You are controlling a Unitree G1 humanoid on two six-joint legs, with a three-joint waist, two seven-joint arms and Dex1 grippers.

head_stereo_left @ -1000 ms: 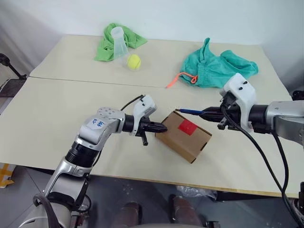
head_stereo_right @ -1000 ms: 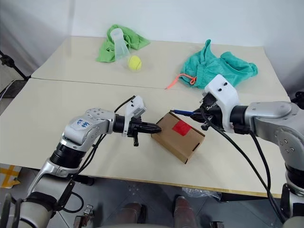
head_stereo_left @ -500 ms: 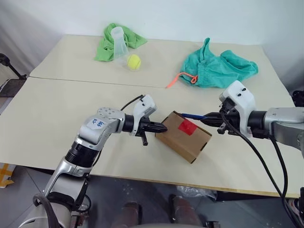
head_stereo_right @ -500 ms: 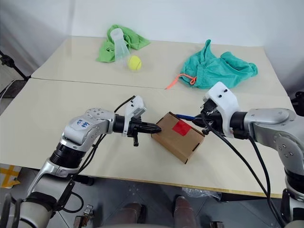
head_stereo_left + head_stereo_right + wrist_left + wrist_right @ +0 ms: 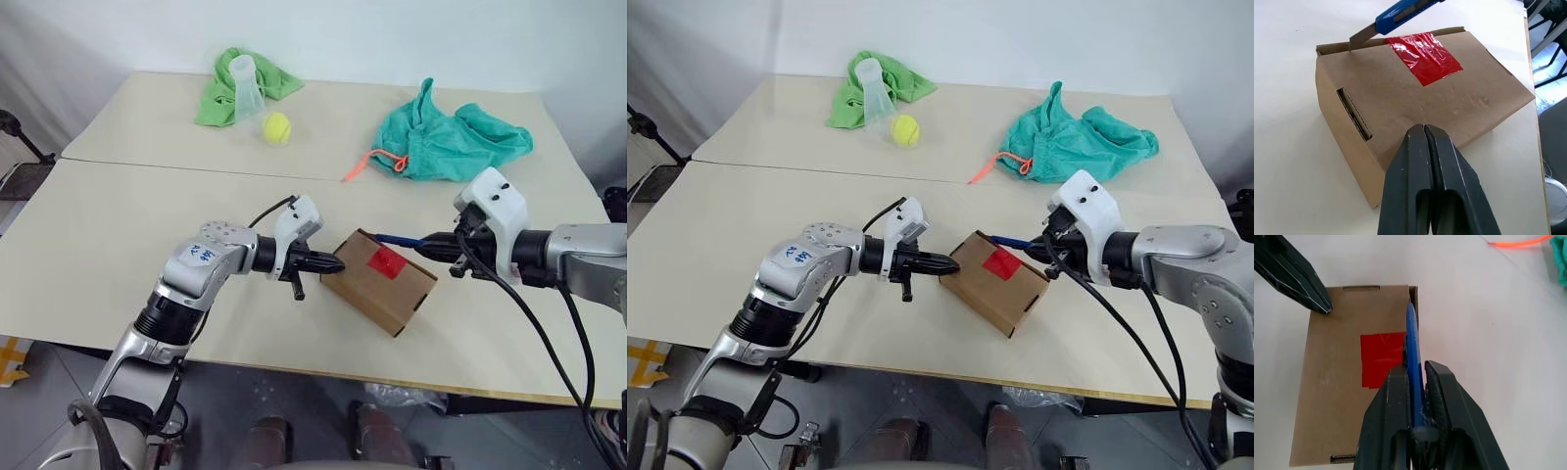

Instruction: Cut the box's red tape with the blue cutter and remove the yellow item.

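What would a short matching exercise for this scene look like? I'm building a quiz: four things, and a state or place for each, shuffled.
Things:
1. cutter
2. left gripper
3. tennis ball
4. tape

States or places:
A. beside the green cloth
B. stuck on the box
C. shut, tips at the box's left edge
D. held by the right gripper

Pairs: 1-D, 2-C, 3-A, 4-B

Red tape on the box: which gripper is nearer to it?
Right. The right gripper, shut on the blue cutter, sits beside the red tape at the box's far edge; the shut left gripper is at the box's left end.
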